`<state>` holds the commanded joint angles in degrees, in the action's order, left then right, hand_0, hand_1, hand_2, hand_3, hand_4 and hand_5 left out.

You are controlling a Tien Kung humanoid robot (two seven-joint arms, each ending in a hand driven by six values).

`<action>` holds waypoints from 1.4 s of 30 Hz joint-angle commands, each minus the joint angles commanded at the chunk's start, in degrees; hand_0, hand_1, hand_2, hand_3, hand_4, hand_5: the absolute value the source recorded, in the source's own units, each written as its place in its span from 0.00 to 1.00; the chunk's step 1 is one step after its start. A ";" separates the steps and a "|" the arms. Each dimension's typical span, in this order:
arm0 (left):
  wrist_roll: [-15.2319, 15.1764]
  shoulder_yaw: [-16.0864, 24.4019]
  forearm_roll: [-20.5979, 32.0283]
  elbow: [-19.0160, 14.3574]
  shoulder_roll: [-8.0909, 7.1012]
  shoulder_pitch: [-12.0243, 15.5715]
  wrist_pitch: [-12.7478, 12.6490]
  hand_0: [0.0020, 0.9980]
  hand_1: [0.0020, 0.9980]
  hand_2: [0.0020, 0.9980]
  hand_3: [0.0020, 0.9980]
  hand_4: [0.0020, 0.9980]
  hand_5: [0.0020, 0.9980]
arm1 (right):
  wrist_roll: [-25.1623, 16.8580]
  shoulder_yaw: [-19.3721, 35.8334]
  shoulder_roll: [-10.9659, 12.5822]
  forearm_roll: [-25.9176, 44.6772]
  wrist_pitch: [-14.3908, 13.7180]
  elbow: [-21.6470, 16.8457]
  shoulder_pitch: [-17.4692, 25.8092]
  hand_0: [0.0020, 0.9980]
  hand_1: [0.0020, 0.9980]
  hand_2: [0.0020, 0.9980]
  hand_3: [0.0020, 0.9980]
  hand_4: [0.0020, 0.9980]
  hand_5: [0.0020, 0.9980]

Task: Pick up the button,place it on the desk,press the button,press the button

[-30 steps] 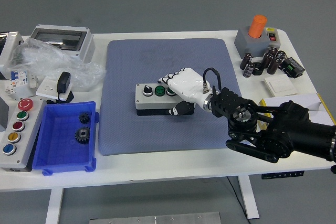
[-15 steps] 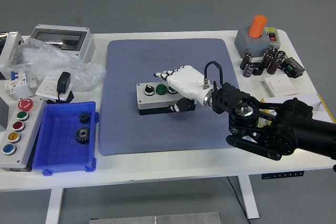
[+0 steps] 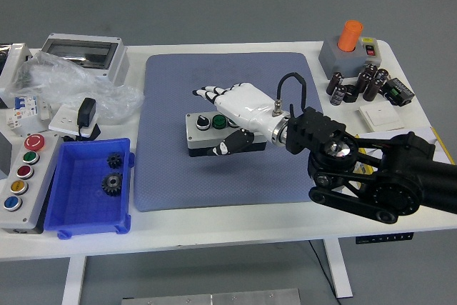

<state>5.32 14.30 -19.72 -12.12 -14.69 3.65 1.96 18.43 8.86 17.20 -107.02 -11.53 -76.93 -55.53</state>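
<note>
White table [image 3: 235, 223], slick and hard; on it a blue mat [image 3: 178, 176], soft and textured. Mid-mat sits the button box [image 3: 203, 133], a grey block with round caps. The right hand [image 3: 232, 108] hovers over it, white fingers [image 3: 207, 93] spread, thumb low at the front face, holding nothing. Risk: a slanted push could slide the box, or the broad palm hits two caps together.
</note>
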 joint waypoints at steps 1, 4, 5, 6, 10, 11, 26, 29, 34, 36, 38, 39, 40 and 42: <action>-0.02 0.02 -0.08 -0.01 -0.01 -0.04 0.02 0.64 0.69 0.62 0.65 0.79 0.41 | 0.47 -0.18 -0.90 -0.76 0.05 0.90 -0.16 0.71 0.70 1.00 1.00 1.00 0.52; -0.07 0.01 -0.18 -0.02 -0.03 -0.12 0.08 0.64 0.69 0.62 0.64 0.78 0.40 | 2.15 -0.68 -3.75 -3.51 0.72 3.98 -0.66 0.70 0.69 1.00 1.00 1.00 0.54; -0.08 -0.02 -0.20 -0.03 -0.02 -0.13 0.10 0.64 0.69 0.62 0.64 0.78 0.40 | 2.95 -0.88 -4.89 -4.67 1.23 5.37 -0.83 0.70 0.69 1.00 1.00 1.00 0.54; -0.08 -0.08 -0.17 -0.03 -0.02 -0.13 0.11 0.64 0.69 0.62 0.64 0.78 0.40 | 3.60 -1.07 -5.74 -5.47 1.58 6.41 -0.93 0.70 0.69 1.00 1.00 1.00 0.54; -0.05 -0.33 -0.03 -0.02 -0.02 -0.06 0.14 0.64 0.69 0.61 0.64 0.78 0.39 | 5.52 -1.98 -8.32 -7.34 2.20 10.52 -1.02 0.70 0.70 1.00 1.00 1.00 0.54; -0.05 -0.32 -0.06 -0.02 -0.03 -0.05 0.15 0.64 0.69 0.61 0.64 0.78 0.39 | 5.81 -2.20 -8.73 -7.53 2.14 11.23 -0.98 0.70 0.70 1.00 1.00 1.00 0.54; -0.18 0.85 -1.34 -0.16 -0.15 -0.33 0.17 0.64 0.69 0.61 0.63 0.78 0.38 | 7.67 -2.59 -10.59 -5.96 -1.31 15.19 -0.86 0.72 0.75 1.00 1.00 1.00 0.54; -0.17 1.11 -1.58 -0.19 -0.15 -0.36 0.19 0.64 0.69 0.61 0.64 0.78 0.38 | 7.19 -2.10 -9.97 -4.38 -1.96 14.17 -0.68 0.73 0.74 1.00 1.00 1.00 0.53; -0.20 2.12 -2.37 -0.28 -0.06 -0.42 0.29 0.64 0.69 0.61 0.63 0.78 0.38 | 4.37 1.77 -5.46 0.57 -4.55 8.44 1.80 0.73 0.74 1.00 1.00 1.00 0.53; -0.20 2.37 -2.51 -0.28 -0.01 -0.36 0.29 0.64 0.69 0.61 0.63 0.78 0.38 | 4.07 4.30 -3.01 0.25 -5.59 5.41 3.57 0.73 0.74 1.00 1.00 1.00 0.53; -0.18 2.66 -2.62 -0.29 0.08 -0.23 0.27 0.64 0.69 0.61 0.63 0.78 0.38 | 4.92 7.55 0.13 -2.19 -5.75 1.58 5.93 0.73 0.74 1.00 1.00 1.00 0.53; -0.17 2.75 -2.62 -0.28 0.13 -0.14 0.25 0.64 0.69 0.61 0.63 0.79 0.38 | 5.71 9.29 1.84 -3.60 -5.29 -0.54 7.10 0.72 0.73 1.00 1.00 1.00 0.54; -0.16 2.81 -2.60 -0.28 0.16 -0.04 0.23 0.64 0.69 0.61 0.63 0.79 0.38 | 6.44 10.54 3.15 -4.63 -4.61 -2.12 7.91 0.72 0.73 1.00 1.00 1.00 0.54; -0.13 2.71 -2.38 -0.24 0.19 0.20 0.16 0.64 0.69 0.61 0.63 0.79 0.38 | 8.38 13.28 6.37 -6.80 -2.43 -5.85 9.48 0.72 0.73 1.00 1.00 1.00 0.54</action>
<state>5.19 17.01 -22.10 -12.36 -14.50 3.85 2.12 26.80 22.14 23.57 -113.82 -13.96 -82.78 -46.05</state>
